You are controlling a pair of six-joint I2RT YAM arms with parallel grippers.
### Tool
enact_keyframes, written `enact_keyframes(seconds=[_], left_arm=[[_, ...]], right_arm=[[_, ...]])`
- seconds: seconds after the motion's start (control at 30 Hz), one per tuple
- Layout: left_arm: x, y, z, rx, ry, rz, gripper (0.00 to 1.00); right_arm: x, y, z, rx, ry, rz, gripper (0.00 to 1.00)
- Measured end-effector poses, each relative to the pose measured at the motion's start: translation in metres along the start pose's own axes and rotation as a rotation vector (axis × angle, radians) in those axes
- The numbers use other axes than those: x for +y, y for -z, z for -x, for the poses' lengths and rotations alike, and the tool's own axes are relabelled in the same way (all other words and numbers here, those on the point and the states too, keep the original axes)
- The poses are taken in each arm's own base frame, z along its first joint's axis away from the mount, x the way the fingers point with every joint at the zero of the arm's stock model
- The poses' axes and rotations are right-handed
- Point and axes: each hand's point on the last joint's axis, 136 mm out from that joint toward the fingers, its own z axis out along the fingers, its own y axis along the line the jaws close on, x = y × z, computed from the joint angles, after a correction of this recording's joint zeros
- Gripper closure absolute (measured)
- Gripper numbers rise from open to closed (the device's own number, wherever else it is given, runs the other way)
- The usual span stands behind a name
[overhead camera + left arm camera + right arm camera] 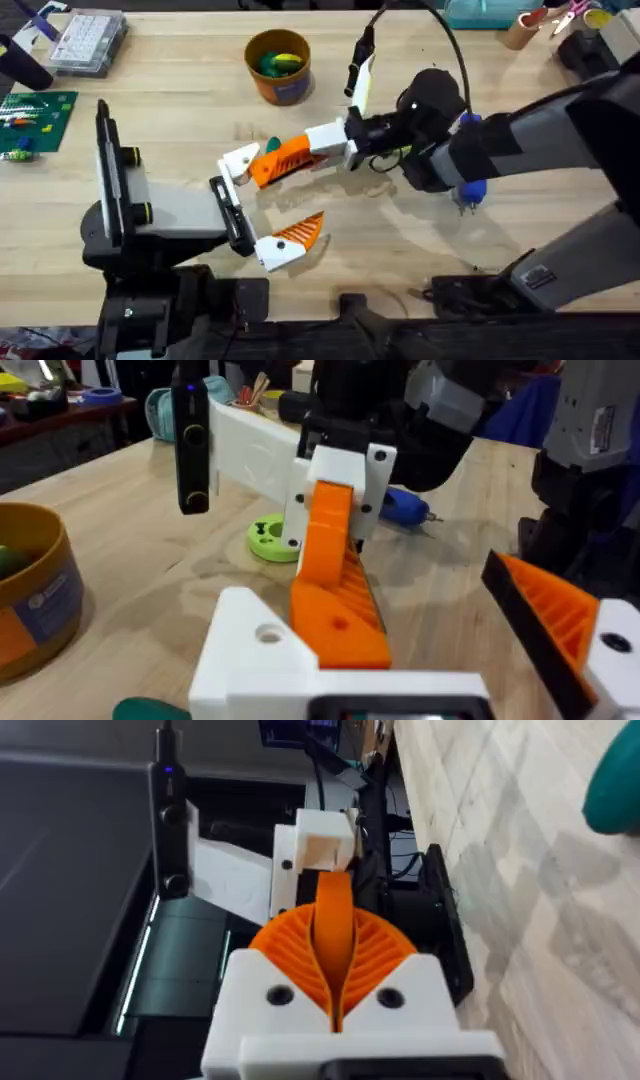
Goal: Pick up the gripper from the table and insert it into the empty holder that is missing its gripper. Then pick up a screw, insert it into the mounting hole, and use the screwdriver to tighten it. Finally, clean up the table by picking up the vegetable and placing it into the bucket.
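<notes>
On the pale wooden bench (420,260) our right end effector (300,155) clamps the gripper (285,160); our left end effector is open.

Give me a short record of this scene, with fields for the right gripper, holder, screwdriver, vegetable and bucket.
right gripper: shut on orange ribbed finger with white plastic base
black holder plate: finger's white base at its free end; seating unclear
blue-handled screwdriver: lying on table by right arm
dark green toy vegetable: on table
ochre-orange bucket: upright, yellow and green pieces inside
</notes>
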Motion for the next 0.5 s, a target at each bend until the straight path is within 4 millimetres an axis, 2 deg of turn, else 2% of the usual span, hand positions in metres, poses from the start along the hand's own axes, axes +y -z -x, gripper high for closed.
enact_keyframes(seconds=[0.5], left_arm=[[-0.0001,0.0,-0.0001,0.0,0.003,-0.001,0.013]], right_arm=[[-0.0033,0.0001,0.008,-0.047,-0.02,-0.009,0.987]])
